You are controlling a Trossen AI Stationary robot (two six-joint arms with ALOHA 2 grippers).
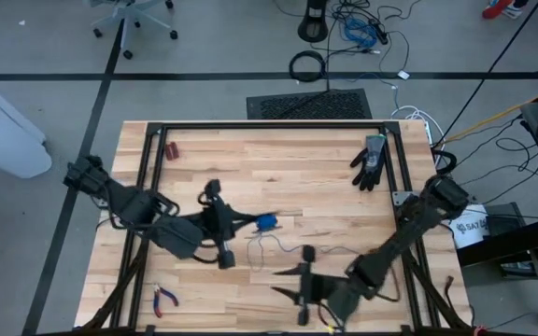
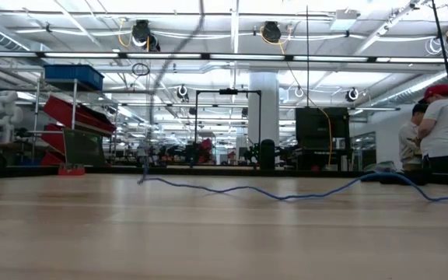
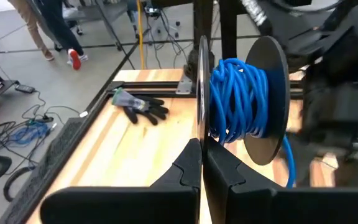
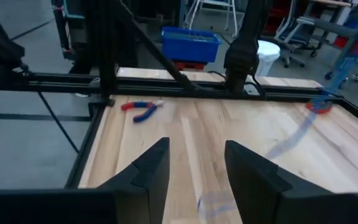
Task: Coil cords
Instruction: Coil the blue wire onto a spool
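A dark two-disc spool [image 3: 263, 93] carries several turns of bright blue cord [image 3: 235, 93]. It shows as a blue spot in the high view [image 1: 267, 222]. My left gripper [image 3: 202, 165] is shut on the spool at mid-table [image 1: 253, 222]. The cord's loose part [image 1: 264, 245] runs from the spool toward the right. It lies slack on the wood [image 2: 286, 193]. My right gripper [image 4: 194, 152] is open and holds nothing. It hovers near the front edge [image 1: 286, 283], with blurred cord [image 4: 291, 140] beyond and beside it. My left gripper pinches the rim of the spool's nearer thin disc [image 3: 201, 134] between its two shut fingers, edge-on. The fingers come in level from the table's left. The spool stands upright beyond the fingertips. The cord [image 3: 288, 165] hangs off it toward the table.
A black-and-grey glove [image 1: 370, 161] lies at the far right, also in the left wrist view [image 3: 138, 104]. Red-handled pliers [image 1: 164, 299] lie at the near left, also in the right wrist view [image 4: 142, 111]. A small red object [image 1: 171, 149] is at the far left. People stand beyond the table [image 2: 438, 128].
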